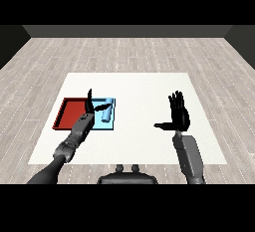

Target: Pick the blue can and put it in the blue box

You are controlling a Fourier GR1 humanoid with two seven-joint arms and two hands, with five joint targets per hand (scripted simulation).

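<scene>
The blue can (107, 109) is what everything here turns on, and it already lies inside the light blue tray (110, 125), toward the tray's twelve o'clock end. Taking things by size: the white table (144, 146) spreads under it all, and at its nine o'clock side the red tray (69, 112) and the light blue one sit touching, side by side. The left forearm (74, 139) comes up from about seven o'clock and ends at the seam between the two trays. There the left hand (93, 109) stands with its fingers straight and spread apart, one reaching up toward twelve o'clock, another out toward two o'clock at the can; nothing is curled round anything. The can sits just beside that hand, at its three o'clock, and I cannot tell whether the fingertip touches it. I'd say the hand is splayed because it has let go, so the placing looks done. The right hand (179, 115) waits well apart at the table's three o'clock side, palm flat, fingers up, thumb out, holding nothing, seemingly kept out of the way.
</scene>
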